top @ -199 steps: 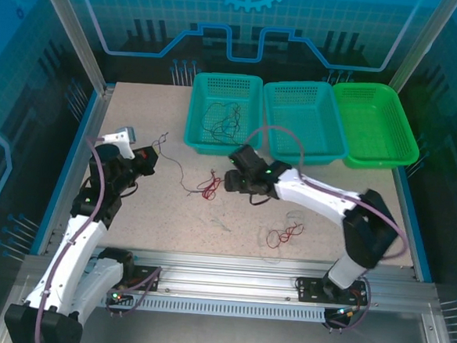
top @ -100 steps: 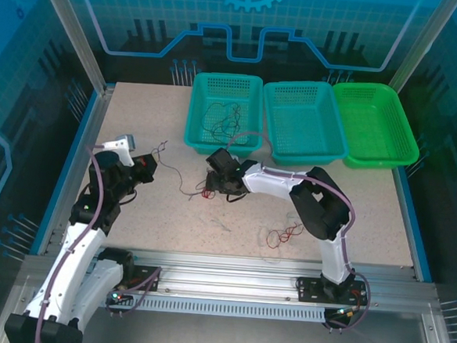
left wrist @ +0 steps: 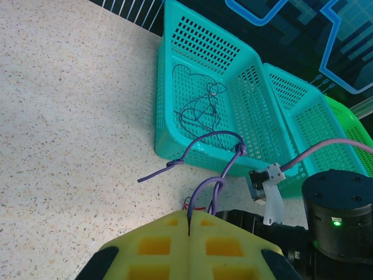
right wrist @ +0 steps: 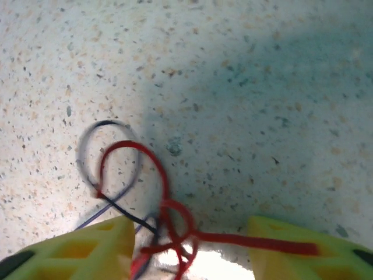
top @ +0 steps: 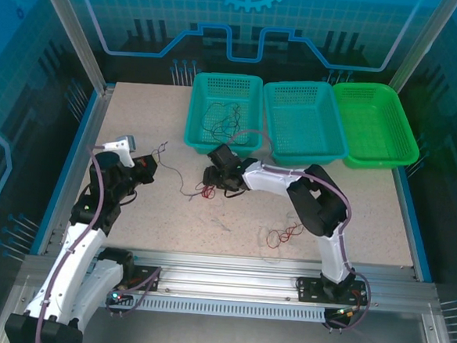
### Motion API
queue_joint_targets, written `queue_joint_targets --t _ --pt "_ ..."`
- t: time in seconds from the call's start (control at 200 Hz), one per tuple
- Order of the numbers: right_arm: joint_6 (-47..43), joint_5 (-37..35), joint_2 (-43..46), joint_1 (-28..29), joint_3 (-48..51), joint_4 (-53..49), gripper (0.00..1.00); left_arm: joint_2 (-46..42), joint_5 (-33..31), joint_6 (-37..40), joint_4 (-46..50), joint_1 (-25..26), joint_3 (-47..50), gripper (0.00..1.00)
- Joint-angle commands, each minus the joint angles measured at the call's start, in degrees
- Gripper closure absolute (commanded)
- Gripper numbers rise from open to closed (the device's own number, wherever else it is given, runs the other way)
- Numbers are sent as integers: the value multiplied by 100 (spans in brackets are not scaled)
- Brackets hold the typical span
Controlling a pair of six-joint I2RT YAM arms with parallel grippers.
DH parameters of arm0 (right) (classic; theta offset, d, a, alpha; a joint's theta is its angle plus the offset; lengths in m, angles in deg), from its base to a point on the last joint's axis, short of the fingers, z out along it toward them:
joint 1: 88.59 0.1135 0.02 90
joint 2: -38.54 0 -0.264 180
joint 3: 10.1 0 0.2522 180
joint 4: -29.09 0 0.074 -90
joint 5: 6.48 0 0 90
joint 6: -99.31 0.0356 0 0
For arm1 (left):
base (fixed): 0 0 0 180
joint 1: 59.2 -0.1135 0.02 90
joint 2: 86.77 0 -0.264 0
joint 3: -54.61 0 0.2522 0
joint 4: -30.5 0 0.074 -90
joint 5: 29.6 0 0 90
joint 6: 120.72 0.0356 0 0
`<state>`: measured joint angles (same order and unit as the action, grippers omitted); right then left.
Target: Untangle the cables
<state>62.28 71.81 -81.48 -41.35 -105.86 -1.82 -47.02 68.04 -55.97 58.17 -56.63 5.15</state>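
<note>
Red-and-black tangle (top: pixel 207 189) lies on the speckled table (top: pixel 139 110), left of centre, at 6 o'clock of the left teal basket (top: pixel 192 114). Wrist view: one red loop and one black loop overlap on the tabletop, knotted together low in the gap of the right gripper (right wrist: pixel 186 233). Its yellow fingers (right wrist: pixel 87 248) stand apart, and one red strand runs across to the 3 o'clock finger. At 9 o'clock of the tangle, a thin purple wire (left wrist: pixel 213 134) rises curling from the left gripper (left wrist: pixel 189 220), whose pads are pressed together and clamped on it. Black cables (top: pixel 222 122) lie heaped inside the left teal basket. A second red cable (top: pixel 283 237) lies loose at 4 o'clock of the tangle, near the front rail. Middle teal basket (top: pixel 305 86) and green basket (top: pixel 364 87) sit in a row at 3 o'clock of the first, along the far edge.
</note>
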Motion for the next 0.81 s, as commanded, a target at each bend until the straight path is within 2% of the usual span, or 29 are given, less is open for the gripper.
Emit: queue_joint_targets --t 0.0,0.09,0.165,0.315,0.535,0.64,0.725,0.8 --pt "47 -635 -244 79 -113 -448 65 -62 -3 128 133 -28 33 100" --pt "175 -805 2 57 206 -417 86 -60 -349 67 372 -36 -30 100" --pt "181 -971 306 -3 499 -518 100 -55 -733 32 574 -45 -91 100" --pt "343 -1340 1376 -475 1603 -709 100 -4 -1296 -112 871 -280 -189 100" --pt "648 -1064 3529 -2228 3721 -734 100 113 -1072 -420 792 -1089 -75 100" --pt "512 -687 4501 -2866 4373 -542 100 201 -573 -464 410 -1125 136 100" --pt "194 -397 4963 -2906 4425 -454 100 434 330 -432 -194 -1077 363 100" --pt "33 -179 5162 -2866 4258 -581 100 673 630 -363 -410 -853 402 100"
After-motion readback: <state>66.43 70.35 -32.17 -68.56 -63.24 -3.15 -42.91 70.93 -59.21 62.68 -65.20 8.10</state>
